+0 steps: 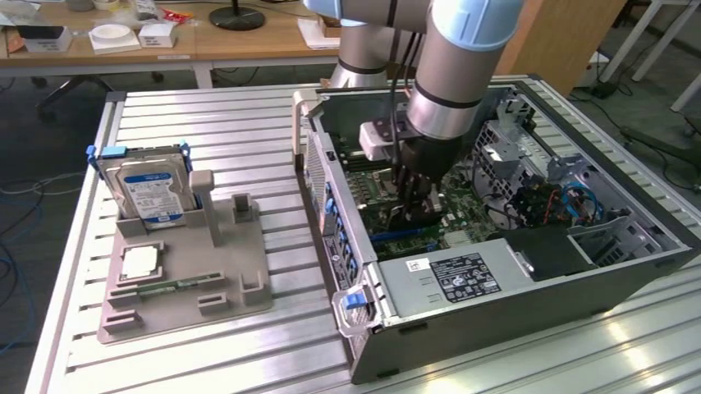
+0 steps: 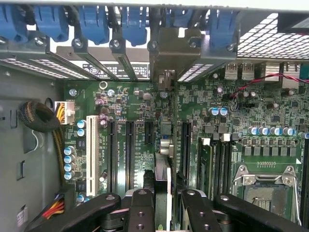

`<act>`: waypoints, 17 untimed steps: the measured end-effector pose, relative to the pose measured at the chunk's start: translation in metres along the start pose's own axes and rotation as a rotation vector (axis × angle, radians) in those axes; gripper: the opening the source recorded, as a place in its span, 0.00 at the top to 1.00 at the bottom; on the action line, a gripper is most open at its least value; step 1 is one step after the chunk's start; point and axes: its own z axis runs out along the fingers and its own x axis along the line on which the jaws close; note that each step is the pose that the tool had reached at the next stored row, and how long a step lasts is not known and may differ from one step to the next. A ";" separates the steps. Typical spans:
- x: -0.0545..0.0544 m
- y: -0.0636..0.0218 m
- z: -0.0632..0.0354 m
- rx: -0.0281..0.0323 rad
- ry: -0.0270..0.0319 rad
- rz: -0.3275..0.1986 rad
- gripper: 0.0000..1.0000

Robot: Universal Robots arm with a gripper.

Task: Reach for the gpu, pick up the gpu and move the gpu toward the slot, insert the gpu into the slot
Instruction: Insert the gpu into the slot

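Gripper (image 2: 161, 205): reaching down inside open PC case (image 1: 613, 279), fingers (image 2: 140, 212) pinching thin edge-on card between them; partly closed, not spread wide.
Gpu (image 2: 161, 181): being held upright in the fingers, seen edge-on in wrist view, metal bracket end pointing toward rear slot covers; hanging over green motherboard (image 2: 203, 96), mid-board.
Slot: blue strip (image 1: 400, 238) showing in exterior view just below gripper, near case's rear wall; card appearing directly over it; seating not confirmable, contact point being hidden by fingers and card.
Risk 1: card edge landing beside connector, not in it; cause: small sideways offset, neighbouring dark slots (image 2: 129, 150) lying just beside.
Risk 2: card tilting in grip while pressing; cause: narrow pinch on thin board, force off-centre.
Risk 3: bracket catching on rear frame (image 2: 169, 48); cause: bracket end sitting close to slot-cover row w/ blue clips (image 2: 135, 24).
Risk 4: fingers knocking caps (image 2: 82, 130) or red/black wire (image 2: 270, 77); cause: tight clearance inside case.
Writing, PSU label (image 1: 460, 275): black sticker w/ white print, text too small to read.
Writing, hard drive (image 1: 148, 193): blue-white label, standing in grey holder (image 1: 186, 279) on table, well apart from case; wording not legible.
Writing, board: white silkscreen along slots, not readable.
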 end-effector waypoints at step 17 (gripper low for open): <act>0.000 0.0007 0.0051 0.0000 -0.0030 0.000 0.74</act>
